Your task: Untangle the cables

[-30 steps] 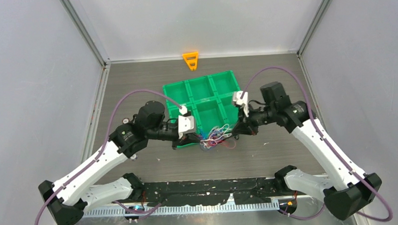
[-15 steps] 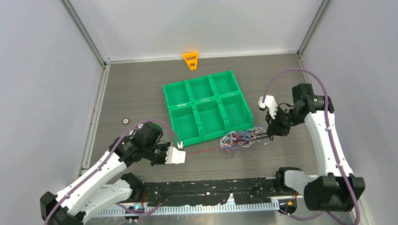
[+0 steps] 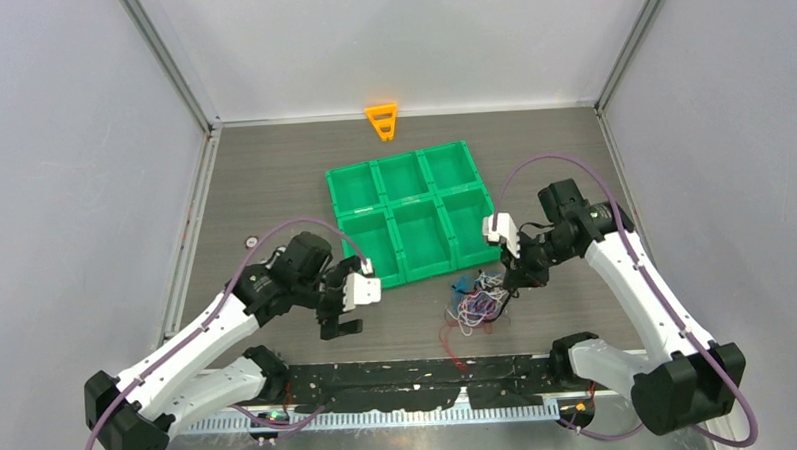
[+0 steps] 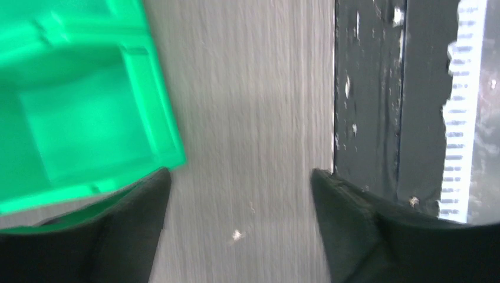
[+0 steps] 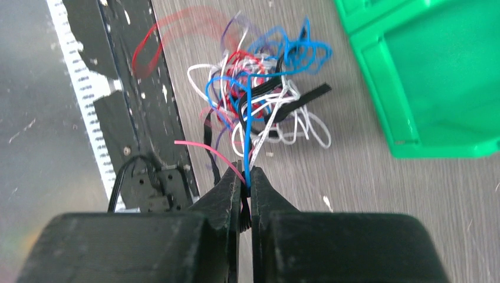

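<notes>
The cables (image 3: 477, 302) are a loose tangle of thin white, blue, red, black and purple wires hanging in the air, just in front of the green tray (image 3: 414, 199). My right gripper (image 3: 509, 283) is shut on several strands at the tangle's right edge. In the right wrist view a blue, a pink-red and a black strand run from the cables (image 5: 259, 100) into the shut right gripper (image 5: 247, 184). One red loop (image 3: 447, 338) trails toward the near edge. My left gripper (image 3: 339, 309) stands open over bare table left of the tangle. Nothing lies between the fingers of the left gripper (image 4: 239, 180).
The green tray's corner (image 4: 88, 118) is close to my left finger. A black taped strip (image 3: 410, 370) runs along the near edge. An orange piece (image 3: 382, 120) sits at the back wall. A small silver disc (image 3: 252, 242) lies at the left.
My left gripper has opened and let go of the red cable it was pulling taut. The right gripper has carried the tangle a little nearer, and the red cable has gone slack.
</notes>
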Robot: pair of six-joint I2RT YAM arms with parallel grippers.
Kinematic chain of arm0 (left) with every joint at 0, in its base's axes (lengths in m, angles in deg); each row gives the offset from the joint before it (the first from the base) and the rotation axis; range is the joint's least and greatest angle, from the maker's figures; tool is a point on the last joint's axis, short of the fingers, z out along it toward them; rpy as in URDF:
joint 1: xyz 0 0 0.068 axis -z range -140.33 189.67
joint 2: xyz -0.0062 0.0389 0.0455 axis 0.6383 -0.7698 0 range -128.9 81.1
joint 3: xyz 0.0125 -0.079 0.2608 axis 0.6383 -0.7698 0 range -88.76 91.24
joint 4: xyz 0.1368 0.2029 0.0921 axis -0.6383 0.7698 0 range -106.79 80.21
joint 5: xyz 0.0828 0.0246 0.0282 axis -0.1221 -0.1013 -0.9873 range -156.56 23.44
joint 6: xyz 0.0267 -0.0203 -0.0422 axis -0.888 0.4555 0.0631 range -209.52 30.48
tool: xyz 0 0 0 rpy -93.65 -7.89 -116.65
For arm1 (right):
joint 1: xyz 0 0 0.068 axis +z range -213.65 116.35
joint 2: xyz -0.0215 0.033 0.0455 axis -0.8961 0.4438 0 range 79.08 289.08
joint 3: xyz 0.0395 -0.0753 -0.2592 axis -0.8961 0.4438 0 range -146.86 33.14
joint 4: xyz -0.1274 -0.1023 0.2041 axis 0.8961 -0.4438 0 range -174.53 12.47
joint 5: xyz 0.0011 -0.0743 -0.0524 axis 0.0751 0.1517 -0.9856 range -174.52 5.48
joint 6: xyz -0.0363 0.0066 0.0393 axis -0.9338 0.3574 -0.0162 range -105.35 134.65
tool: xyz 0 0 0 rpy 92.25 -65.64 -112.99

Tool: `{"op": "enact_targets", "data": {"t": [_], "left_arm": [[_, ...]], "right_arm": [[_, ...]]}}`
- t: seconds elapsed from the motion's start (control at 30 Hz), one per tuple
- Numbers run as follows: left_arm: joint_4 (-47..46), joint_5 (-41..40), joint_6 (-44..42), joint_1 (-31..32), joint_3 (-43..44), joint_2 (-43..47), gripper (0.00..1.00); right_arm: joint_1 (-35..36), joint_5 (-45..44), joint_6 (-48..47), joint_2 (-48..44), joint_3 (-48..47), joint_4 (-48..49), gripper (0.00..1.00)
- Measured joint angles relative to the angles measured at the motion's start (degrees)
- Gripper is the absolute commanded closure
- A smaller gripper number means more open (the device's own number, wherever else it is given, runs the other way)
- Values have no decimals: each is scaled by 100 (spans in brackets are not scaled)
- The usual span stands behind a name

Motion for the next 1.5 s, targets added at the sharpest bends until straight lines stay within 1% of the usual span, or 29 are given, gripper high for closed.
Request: {"op": "enact_targets", "data": {"t": [0.17,0.33,0.4,0.5,0.53,0.6,0.63,0.67,0.7,0.77,0.83,0.9,0.93,0.97,1.07,1.13,1.17,1.23,1.3,1.4,1.5], "left_arm": [[-1266,223,1298,365,238,-234,1],[-2732,142,2472,785,341,-1187,0],[-3206,48,2787,909,339,-1499,0],[-3847,-175,3080,1067,295,-1735,1],[-4070,-247,3182,1128,291,-1810,8],[-4367,-330,3351,1198,302,-1952,37],[-4439,-345,3434,1217,317,-2041,57],[-4441,-341,3469,1226,334,-2127,91],[-4411,-328,3484,1233,341,-2194,100],[-4218,-232,3344,1207,323,-2175,100],[-4022,-116,3176,1139,229,-1954,100],[-3718,81,2903,992,9,-1451,100],[-3460,210,2675,852,-120,-1051,100],[-3305,286,2444,743,-179,-734,100],[-2820,363,1657,544,-271,15,100],[-2234,254,1123,446,-409,389,100],[-2194,229,890,404,-551,518,100],[-2135,186,459,417,-686,575,100],[-2116,142,181,417,-776,610,100],[-2153,81,-155,352,-966,758,100],[-2173,37,-529,133,-1204,951,100]], "right_arm": [[496,343,640,-422,74,767,95],[852,686,1150,-761,61,1325,95],[946,813,1338,-861,-4,1453,95],[1082,977,1620,-1010,-205,1637,95],[1143,1034,1711,-1060,-282,1709,94],[1274,1152,1858,-1145,-415,1832,94],[1316,1187,1912,-1180,-470,1880,94],[1355,1196,1950,-1211,-522,1917,95],[1373,1189,1965,-1235,-568,1934,95],[1379,1054,1954,-1244,-660,1926,95],[1346,828,1875,-1233,-697,1867,95],[1180,592,1648,-1178,-688,1628,95],[1029,492,1491,-1108,-660,1488,95],[846,466,1266,-1016,-601,1364,95],[-24,472,428,-640,-269,949,95],[-704,225,-168,-286,-120,570,95],[-999,422,-400,-105,-42,380,95],[-1163,662,-839,138,94,-61,95],[-1244,787,-1113,192,184,-275,95],[-1287,922,-1394,179,310,-374,95],[-1349,964,-1626,181,531,-341,95]]}}
